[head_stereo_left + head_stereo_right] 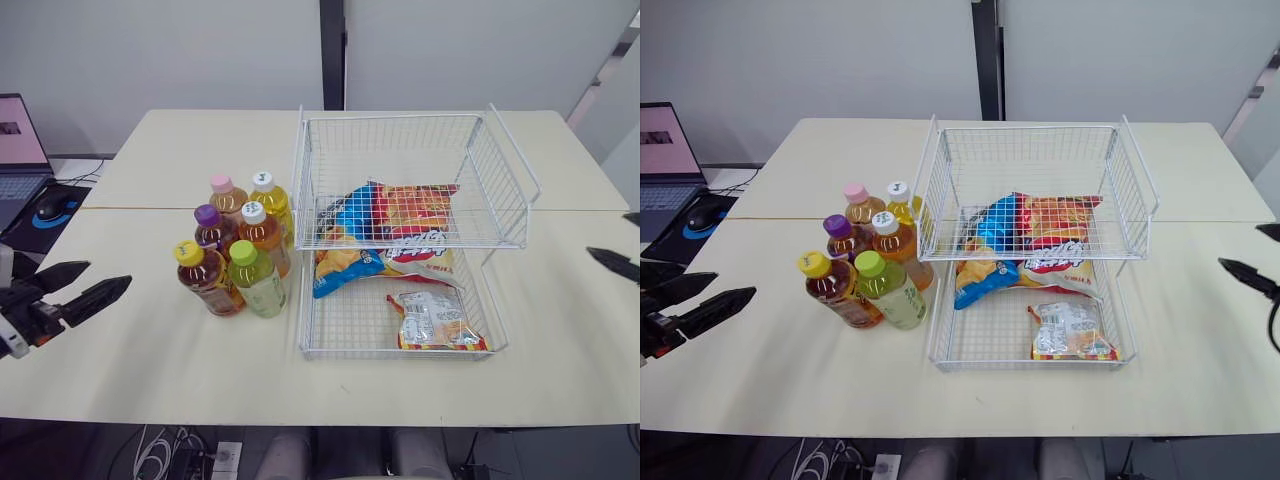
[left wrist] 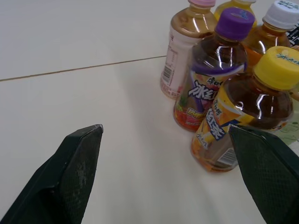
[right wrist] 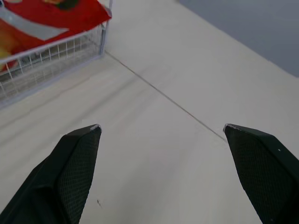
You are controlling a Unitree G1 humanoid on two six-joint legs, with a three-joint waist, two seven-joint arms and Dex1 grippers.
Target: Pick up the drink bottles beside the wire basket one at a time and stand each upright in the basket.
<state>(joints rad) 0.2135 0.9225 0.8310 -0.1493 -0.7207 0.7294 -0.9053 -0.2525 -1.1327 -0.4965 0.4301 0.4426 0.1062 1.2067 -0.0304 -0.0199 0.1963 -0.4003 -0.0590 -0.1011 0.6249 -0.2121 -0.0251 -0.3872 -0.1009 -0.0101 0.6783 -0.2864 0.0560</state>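
Nothing banked yet: all six drink bottles stand in a tight cluster on the table (image 1: 150,340), just to the left of the wire basket (image 1: 400,352), and not one is inside it. The whole job lies ahead, six lifts in all.

The basket is a white two-tier wire frame. Its upper shelf is empty, with bright chip bags (image 1: 400,215) lying in the tray below. The lower tray also holds a small snack packet (image 1: 435,322) towards its right, with bare mesh on its left that looks like the likeliest room for bottles.

And the bottles themselves are small, clear plastic, capped and upright, with printed labels. At the front sit a dark tea with a yellow cap (image 1: 208,280) and a pale green drink with a green cap (image 1: 258,283). Behind them are a purple-capped bottle (image 1: 212,232) and an amber one with a white cap (image 1: 264,238). At the back stand a pink-capped milky tea (image 1: 228,200) and a yellow drink under a white cap (image 1: 272,200). They are packed close, some touching, so pulling one out cleanly may jostle its neighbours.

The left gripper (image 1: 109,272) hovers low, left of the cluster, fingers spread wide and empty, aimed at the yellow-capped bottle. The right gripper (image 3: 161,126) hangs over bare table on the basket's far side, fingers also parted and holding nothing
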